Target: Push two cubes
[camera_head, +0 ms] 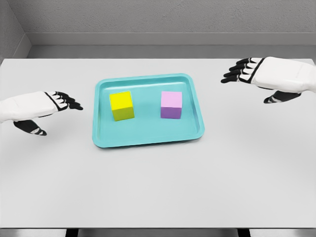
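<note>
A: How are the hands set?

B: The left hand [47, 106] and right hand [256, 74] are held open, empty, outside the teal tray [148, 138]. The yellow cube [121, 105] and purple cube [171, 104] are seated inside.

A: The hazard?

B: The tray rim may be struck first, so the tray is shifted.

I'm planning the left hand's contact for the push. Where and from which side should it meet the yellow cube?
Probably flat on the yellow cube at its left face, coming over the tray rim from the left hand side; that face is broad, upright and unobstructed.
</note>
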`<state>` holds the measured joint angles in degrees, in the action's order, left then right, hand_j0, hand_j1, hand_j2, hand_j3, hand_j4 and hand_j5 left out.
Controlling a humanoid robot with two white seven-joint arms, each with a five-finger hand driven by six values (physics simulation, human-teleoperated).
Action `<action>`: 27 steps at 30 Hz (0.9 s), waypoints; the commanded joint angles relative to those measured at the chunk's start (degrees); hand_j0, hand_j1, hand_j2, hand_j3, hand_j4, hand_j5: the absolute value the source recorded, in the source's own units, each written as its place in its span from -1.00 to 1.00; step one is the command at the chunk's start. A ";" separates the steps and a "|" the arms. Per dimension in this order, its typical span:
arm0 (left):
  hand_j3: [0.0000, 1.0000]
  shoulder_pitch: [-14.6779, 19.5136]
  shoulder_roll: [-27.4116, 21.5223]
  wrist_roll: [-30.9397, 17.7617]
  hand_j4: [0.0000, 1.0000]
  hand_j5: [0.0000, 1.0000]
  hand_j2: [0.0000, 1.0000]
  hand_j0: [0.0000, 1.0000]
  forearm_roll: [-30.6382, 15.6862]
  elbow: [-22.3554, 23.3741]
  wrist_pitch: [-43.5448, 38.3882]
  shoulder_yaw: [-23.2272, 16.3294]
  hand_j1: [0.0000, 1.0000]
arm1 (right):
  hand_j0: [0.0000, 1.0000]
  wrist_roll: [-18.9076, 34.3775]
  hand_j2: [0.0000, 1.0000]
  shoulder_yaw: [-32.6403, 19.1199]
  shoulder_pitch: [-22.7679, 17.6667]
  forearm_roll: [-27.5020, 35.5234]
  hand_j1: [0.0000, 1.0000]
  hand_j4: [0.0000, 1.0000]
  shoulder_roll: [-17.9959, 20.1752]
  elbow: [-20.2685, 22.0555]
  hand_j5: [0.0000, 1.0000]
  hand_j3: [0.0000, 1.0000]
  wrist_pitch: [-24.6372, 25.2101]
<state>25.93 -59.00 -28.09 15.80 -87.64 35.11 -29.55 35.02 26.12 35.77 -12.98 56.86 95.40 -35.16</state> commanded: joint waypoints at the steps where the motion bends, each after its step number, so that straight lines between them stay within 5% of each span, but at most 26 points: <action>1: 1.00 0.00 0.11 -0.12 1.00 1.00 1.00 1.00 -0.33 1.07 -0.11 -0.07 1.00 | 1.00 -0.02 1.00 -0.02 0.00 0.32 1.00 1.00 -0.08 0.05 1.00 1.00 0.16; 5: 1.00 1.05 0.37 -0.21 1.00 1.00 1.00 1.00 -0.33 2.12 -0.11 -2.27 1.00 | 0.98 -0.02 0.98 5.60 0.79 0.32 0.98 0.98 -0.61 0.31 0.98 0.98 0.16; 7: 0.90 4.48 3.54 -0.12 0.90 0.90 0.90 0.90 -0.24 7.75 -0.11 -3.76 0.90 | -0.34 -0.02 -0.34 11.40 3.43 0.24 -0.34 -0.34 -0.78 0.49 -0.34 -0.34 0.16; 8: 0.33 7.29 3.89 -0.30 0.33 0.33 0.33 0.33 0.02 7.92 -0.11 -7.27 0.33 | -0.50 -0.02 -0.50 12.63 3.60 0.06 -0.50 -0.50 -1.75 0.49 -0.50 -0.50 0.16; 9: -0.14 9.40 3.89 -0.30 -0.14 -0.14 -0.14 -0.14 0.11 7.92 -0.11 -10.26 -0.14 | -0.51 -0.02 -0.51 12.90 3.69 -2.57 -0.51 -0.51 -3.24 0.31 -0.51 -0.51 0.16; 12: -0.13 13.54 7.05 -5.12 -0.13 -0.13 -0.13 -0.13 0.73 10.38 -0.11 -13.08 -0.13 | -0.75 -0.02 -0.75 12.90 4.57 -7.41 -0.75 -0.75 -5.35 -0.22 -0.75 -0.75 0.16; 14: -0.12 14.06 11.18 -6.91 -0.12 -0.12 -0.12 -0.12 0.73 10.91 -0.11 -13.08 -0.12 | -0.75 -0.02 -0.75 13.16 7.03 -7.32 -0.75 -0.75 -5.35 -0.74 -0.75 -0.75 0.16; 19: -0.12 14.94 12.77 -6.91 -0.12 -0.12 -0.12 -0.12 1.08 11.79 -0.11 -13.08 -0.12 | -0.74 -0.02 -0.74 18.26 10.37 -7.50 -0.74 -0.74 -8.52 -2.94 -0.74 -0.74 0.16; 24: -0.12 19.43 22.70 -6.91 -0.12 -0.12 -0.12 -0.12 2.13 25.15 -0.11 -12.99 -0.12 | -0.74 -0.02 -0.74 22.39 13.36 -8.03 -0.74 -0.74 -10.80 -3.82 -0.74 -0.74 0.16; 27: -0.12 19.34 23.05 -6.91 -0.12 -0.12 -0.12 -0.12 2.22 25.15 -0.11 -13.17 -0.12 | -0.74 -0.02 -0.74 23.36 13.97 -8.11 -0.74 -0.74 -11.15 -6.81 -0.74 -0.74 0.16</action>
<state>45.26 -37.64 -34.98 18.11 -64.41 35.14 -42.67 35.01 48.62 50.54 -21.20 46.10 89.98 -35.12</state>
